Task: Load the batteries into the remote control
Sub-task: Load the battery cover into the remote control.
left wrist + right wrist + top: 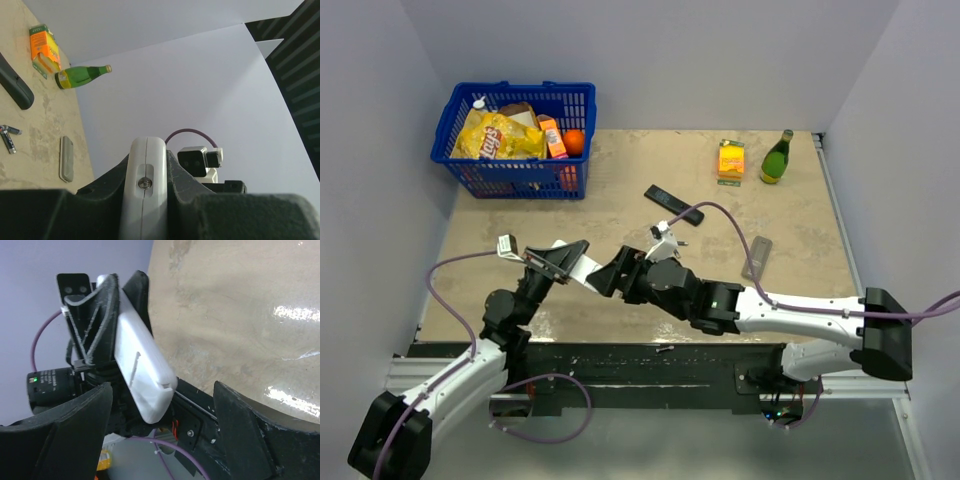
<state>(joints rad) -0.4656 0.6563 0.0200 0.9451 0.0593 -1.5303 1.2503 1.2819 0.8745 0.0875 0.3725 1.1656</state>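
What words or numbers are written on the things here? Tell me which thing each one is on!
Only one word in any view is clear enough to quote.
Yellow snack bag in the blue basket: dark lettering, reading "Lay's".
Orange box: print too small to read.
Green bottle: yellow label, no letters legible.
White remote: no writing visible.

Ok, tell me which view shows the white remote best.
The right wrist view: the white remote shows most of its length and a broad face, clamped in the left gripper. The left wrist view gives only its narrow edge with a screw; the top view, just a short white stretch.
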